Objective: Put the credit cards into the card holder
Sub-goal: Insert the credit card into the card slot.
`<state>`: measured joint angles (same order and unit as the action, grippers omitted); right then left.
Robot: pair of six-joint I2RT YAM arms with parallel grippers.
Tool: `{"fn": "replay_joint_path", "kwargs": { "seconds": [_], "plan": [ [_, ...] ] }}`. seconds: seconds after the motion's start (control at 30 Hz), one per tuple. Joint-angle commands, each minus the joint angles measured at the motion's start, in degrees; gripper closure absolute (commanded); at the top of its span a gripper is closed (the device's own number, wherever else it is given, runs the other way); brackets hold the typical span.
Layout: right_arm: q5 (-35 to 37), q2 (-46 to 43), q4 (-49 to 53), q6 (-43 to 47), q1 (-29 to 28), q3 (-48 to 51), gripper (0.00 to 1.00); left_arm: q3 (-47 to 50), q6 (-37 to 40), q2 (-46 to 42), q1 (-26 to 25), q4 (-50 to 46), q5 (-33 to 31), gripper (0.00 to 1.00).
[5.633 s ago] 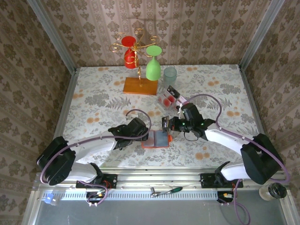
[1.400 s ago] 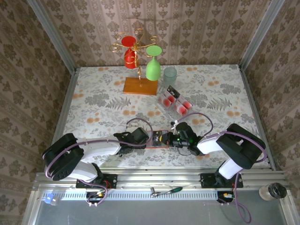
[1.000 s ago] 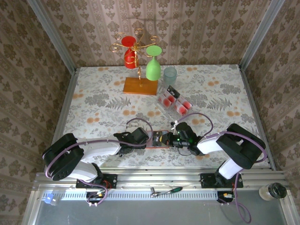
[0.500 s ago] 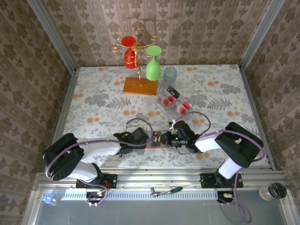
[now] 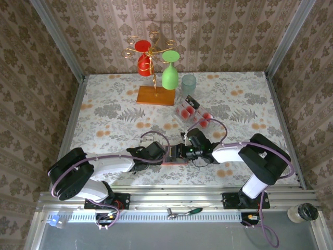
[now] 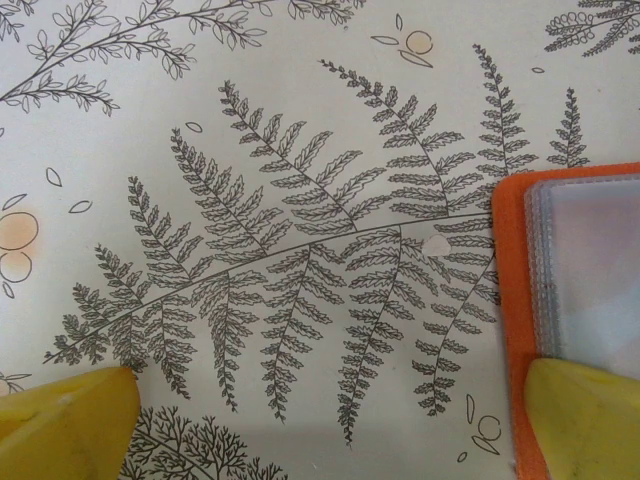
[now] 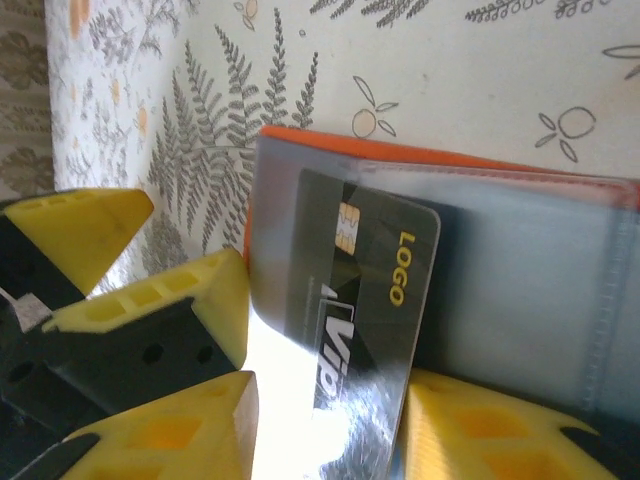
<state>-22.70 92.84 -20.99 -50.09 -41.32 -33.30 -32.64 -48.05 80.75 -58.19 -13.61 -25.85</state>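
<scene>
The orange card holder [image 5: 175,162] lies open near the table's front edge, its clear sleeves [image 7: 540,260] facing up. A dark credit card [image 7: 370,270] printed with "LOGO" lies slanted on the sleeve, its far end at the pocket. My right gripper [image 5: 180,151] [image 7: 325,400] is open, one yellow finger on each side of that card. My left gripper [image 5: 165,153] [image 6: 325,430] is wide open and low over the table, and its right finger [image 6: 585,420] rests on the holder's orange rim [image 6: 508,290]. A clear plastic box with red blobs lies further back.
A gold glass rack [image 5: 152,52] with red and green glasses stands on a long orange wooden base [image 5: 155,96] at the back. A pale tumbler [image 5: 188,82] is beside it. The metal rail [image 5: 171,197] runs just in front of the holder.
The right gripper's jaws have parted from shut, letting go of the dark card, and that arm has shifted slightly left over the holder. The left arm has moved down and slightly sideways.
</scene>
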Motion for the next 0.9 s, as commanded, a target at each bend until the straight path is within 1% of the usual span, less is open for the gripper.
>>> {"fn": "replay_joint_path", "kwargs": {
  "seconds": [0.0,0.1,0.13,0.2,0.23,0.27,0.37,0.43,0.53,0.87],
  "plan": [
    [0.9,-2.9,11.6,4.9,1.0,-1.8,0.56,0.7,-0.6,0.6,-0.1,-0.1,-0.2,0.00],
    [2.1,-5.9,15.5,6.9,2.1,-2.8,0.56,0.9,-0.7,0.6,0.0,0.0,-0.2,0.00],
    [2.6,-6.7,16.7,7.6,2.4,-3.2,0.57,1.0,-0.7,0.5,0.0,0.0,-0.2,0.00],
    [3.2,-7.7,18.9,8.9,2.7,-4.3,0.64,1.1,-0.7,0.4,0.0,0.3,-0.2,0.00],
    [3.2,-7.7,19.7,9.5,2.8,-4.9,0.72,1.1,-0.7,0.4,0.1,0.3,-0.2,0.00],
    [3.0,-7.4,20.5,10.0,2.8,-5.8,0.77,1.1,-0.7,0.3,0.1,0.4,-0.2,0.00],
    [2.0,-5.8,20.9,10.5,2.8,-7.6,0.86,1.2,-0.5,0.4,0.2,0.6,-0.2,0.00],
    [1.5,-4.4,20.5,10.4,2.7,-8.6,0.90,1.3,-0.5,0.4,0.3,0.8,-0.2,0.00],
    [1.4,-2.3,20.3,10.4,2.3,-10.0,0.94,1.4,-0.5,0.5,0.3,0.9,-0.1,0.00],
    [1.1,3.6,18.7,9.5,0.3,-11.9,0.95,1.5,-0.5,0.5,0.4,1.3,0.0,0.00]
  ]
}}
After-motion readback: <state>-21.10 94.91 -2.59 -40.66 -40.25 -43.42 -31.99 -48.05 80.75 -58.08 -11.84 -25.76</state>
